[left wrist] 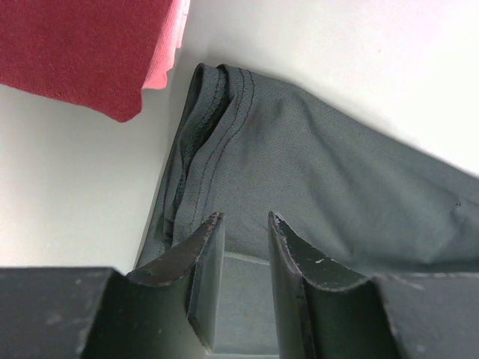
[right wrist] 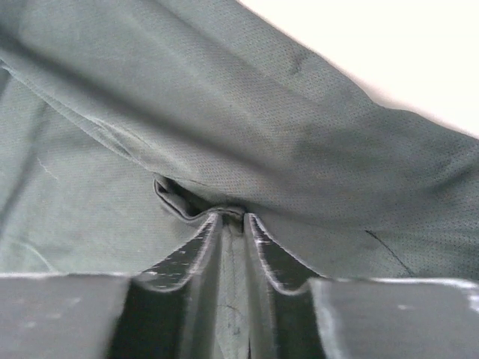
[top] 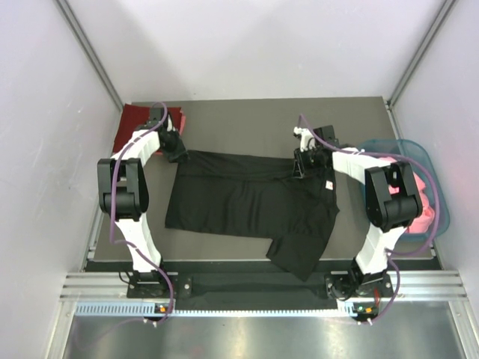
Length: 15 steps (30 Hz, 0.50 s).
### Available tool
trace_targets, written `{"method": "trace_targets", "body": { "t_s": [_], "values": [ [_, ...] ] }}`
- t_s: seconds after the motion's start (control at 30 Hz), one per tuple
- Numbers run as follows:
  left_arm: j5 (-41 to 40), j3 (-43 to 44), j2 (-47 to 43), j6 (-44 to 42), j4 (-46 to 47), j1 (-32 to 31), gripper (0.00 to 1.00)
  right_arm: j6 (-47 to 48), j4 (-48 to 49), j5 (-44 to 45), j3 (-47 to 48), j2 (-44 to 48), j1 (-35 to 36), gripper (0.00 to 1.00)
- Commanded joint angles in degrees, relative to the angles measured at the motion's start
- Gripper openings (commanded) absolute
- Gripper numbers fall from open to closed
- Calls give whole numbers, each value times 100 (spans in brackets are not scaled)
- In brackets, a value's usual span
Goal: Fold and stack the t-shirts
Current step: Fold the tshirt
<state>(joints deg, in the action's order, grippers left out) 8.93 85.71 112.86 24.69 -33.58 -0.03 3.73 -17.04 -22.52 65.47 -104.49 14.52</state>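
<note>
The large black t-shirt [top: 239, 202] lies spread on the dark table [top: 247, 120], with one sleeve hanging toward the near edge. My left gripper [top: 178, 153] is open at the shirt's far left corner; in the left wrist view [left wrist: 243, 221] its jaws straddle the hemmed cloth [left wrist: 322, 164]. My right gripper [top: 301, 166] is at the shirt's far right part; in the right wrist view [right wrist: 233, 217] it is closing on a fold of the black cloth [right wrist: 262, 112]. The dark red t-shirt [top: 142, 120] lies folded at the back left and also shows in the left wrist view [left wrist: 75, 45].
A teal plastic basket [top: 408, 146] stands on the table's right side with pink cloth [top: 426, 196] in it. A pink edge [left wrist: 168, 45] shows beside the dark red shirt. White walls enclose the table on three sides.
</note>
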Motion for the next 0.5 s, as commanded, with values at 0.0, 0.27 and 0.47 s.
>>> {"method": "trace_targets", "body": {
  "t_s": [0.0, 0.27, 0.47],
  "values": [
    [-49, -2, -282, -52, 10, 21, 36, 137, 174, -112, 71, 261, 68, 17],
    [-119, 42, -159, 124, 27, 21, 35, 76, -335, 362, 62, 605, 718, 0],
    [-190, -11, -89, 212, 45, 21, 35, -161, -677, 740, -87, 649, 1008, 0]
  ]
}}
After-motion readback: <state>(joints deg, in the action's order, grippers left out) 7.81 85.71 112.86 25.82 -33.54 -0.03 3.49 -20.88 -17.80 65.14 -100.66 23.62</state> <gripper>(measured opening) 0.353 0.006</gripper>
